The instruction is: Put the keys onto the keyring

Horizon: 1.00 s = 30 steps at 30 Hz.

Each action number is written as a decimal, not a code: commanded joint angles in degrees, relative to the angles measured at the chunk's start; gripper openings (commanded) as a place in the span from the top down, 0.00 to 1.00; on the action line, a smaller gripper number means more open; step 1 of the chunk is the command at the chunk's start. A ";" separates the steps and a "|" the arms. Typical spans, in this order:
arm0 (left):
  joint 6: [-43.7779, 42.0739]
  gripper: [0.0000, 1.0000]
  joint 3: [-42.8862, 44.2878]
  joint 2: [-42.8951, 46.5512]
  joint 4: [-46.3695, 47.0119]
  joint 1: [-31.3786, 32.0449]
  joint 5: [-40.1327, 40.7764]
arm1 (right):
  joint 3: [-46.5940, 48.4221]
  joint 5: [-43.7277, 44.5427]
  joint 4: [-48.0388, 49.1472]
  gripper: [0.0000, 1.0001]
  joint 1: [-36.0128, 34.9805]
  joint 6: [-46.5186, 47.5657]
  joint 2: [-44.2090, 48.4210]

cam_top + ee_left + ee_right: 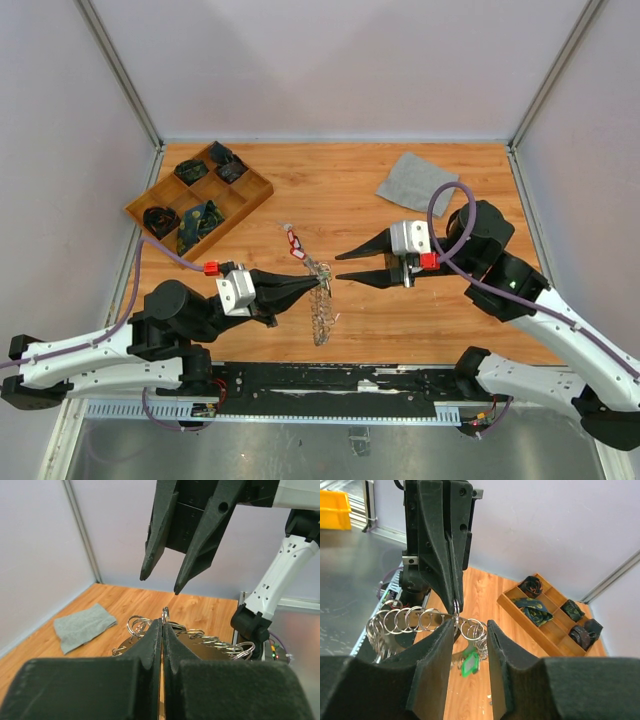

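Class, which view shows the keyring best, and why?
Right wrist: the keyring, pinched in the left claw, shows its small loops plainly. Left wrist hides much behind that claw; top external shows it small and blurred.

Arms: the left arm and right arm have white tubular link shells with black joint housings. 
Claws: the left claw and right claw each have two matte black tapered fingers on a silver-white wrist block. 
Cabling: a grey-purple cable runs along each arm and ends in a red connector. 
Markings: a small green light shows on the right arm's black housing.
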<state>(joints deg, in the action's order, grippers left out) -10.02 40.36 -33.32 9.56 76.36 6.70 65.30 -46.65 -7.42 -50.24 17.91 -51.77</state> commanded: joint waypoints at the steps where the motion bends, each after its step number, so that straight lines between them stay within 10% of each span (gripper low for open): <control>1: 1.15 0.99 -0.05 1.15 2.21 0.37 -2.16 | -0.44 -3.40 5.34 0.67 -1.86 -6.31 -0.75; 30: 0.22 1.00 0.42 1.59 3.44 0.37 -4.99 | -1.93 -3.74 4.79 0.70 -3.66 -7.91 -1.97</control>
<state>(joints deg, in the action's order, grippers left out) -9.63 40.32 -32.77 9.32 76.36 2.66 63.88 -51.00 -3.70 -52.90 9.45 -54.30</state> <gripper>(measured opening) 0.012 0.314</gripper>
